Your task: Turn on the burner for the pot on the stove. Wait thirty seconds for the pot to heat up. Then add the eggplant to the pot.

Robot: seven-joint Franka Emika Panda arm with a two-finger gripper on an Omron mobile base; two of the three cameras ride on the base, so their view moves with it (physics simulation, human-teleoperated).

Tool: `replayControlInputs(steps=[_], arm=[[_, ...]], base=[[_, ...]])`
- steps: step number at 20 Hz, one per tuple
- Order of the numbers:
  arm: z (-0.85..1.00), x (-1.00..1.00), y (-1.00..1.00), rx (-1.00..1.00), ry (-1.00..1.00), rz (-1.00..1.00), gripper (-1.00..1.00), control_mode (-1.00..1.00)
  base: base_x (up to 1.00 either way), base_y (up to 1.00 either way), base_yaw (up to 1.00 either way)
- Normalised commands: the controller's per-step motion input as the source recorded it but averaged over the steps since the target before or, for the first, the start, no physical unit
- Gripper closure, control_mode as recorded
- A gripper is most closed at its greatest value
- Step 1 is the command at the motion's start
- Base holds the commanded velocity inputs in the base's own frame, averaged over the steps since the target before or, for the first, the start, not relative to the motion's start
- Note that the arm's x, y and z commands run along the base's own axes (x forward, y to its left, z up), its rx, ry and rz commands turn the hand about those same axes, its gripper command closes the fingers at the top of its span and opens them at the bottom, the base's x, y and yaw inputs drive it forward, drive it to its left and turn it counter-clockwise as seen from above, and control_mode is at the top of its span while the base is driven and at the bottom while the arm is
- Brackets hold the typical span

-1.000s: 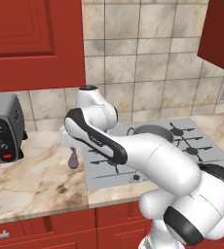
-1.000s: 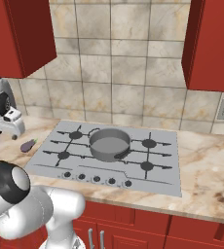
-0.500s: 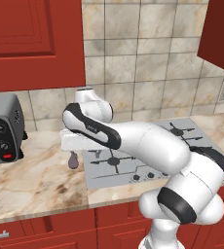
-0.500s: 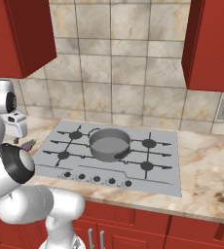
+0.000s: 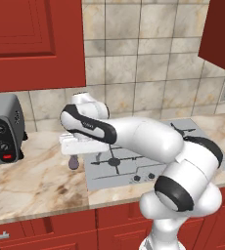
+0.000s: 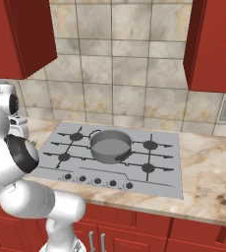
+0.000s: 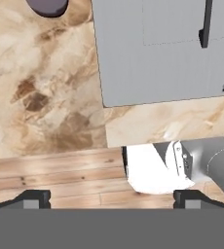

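Note:
The small dark purple eggplant (image 5: 74,161) lies on the marble counter just left of the stove (image 5: 140,166). My gripper (image 5: 83,152) hangs open a little above the counter beside it, nothing between the fingers. In the hand view the eggplant (image 7: 47,6) sits at the top left edge, apart from the gripper (image 7: 111,199), whose tips stand wide apart. The grey pot (image 6: 110,145) stands in the middle of the stove (image 6: 159,177), with a row of dark knobs (image 6: 97,181) along the stove's front. My arm covers the eggplant in the right base view.
A grey toaster oven (image 5: 2,130) stands on the counter at the far left. Red wall cabinets (image 5: 33,44) hang above the counter. Black burner grates (image 6: 152,145) surround the pot. The counter's front edge and the wooden floor (image 7: 55,180) show below the hand.
The arm's elbow and upper links have swung higher. The hand has stayed almost in place by the eggplant, jaws still open.

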Motion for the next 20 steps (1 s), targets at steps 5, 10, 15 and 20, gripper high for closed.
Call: replayControlInputs(steps=[5, 10, 15, 20], arm=[[-0.22, 0.00, 0.00, -0.01, -0.04, 0.00, -1.00, -1.00], [-0.22, 0.00, 0.00, 0.00, -0.07, 0.00, -1.00, -1.00], [-0.20, 0.04, 0.00, 0.00, -0.12, 0.00, -1.00, -1.00], [-0.20, 0.17, 0.00, 0.00, -0.13, 0.00, -1.00, -1.00]], base=[[0.00, 0.00, 0.00], [0.00, 0.00, 0.00], [0.00, 0.00, 0.00], [0.00, 0.00, 0.00]])
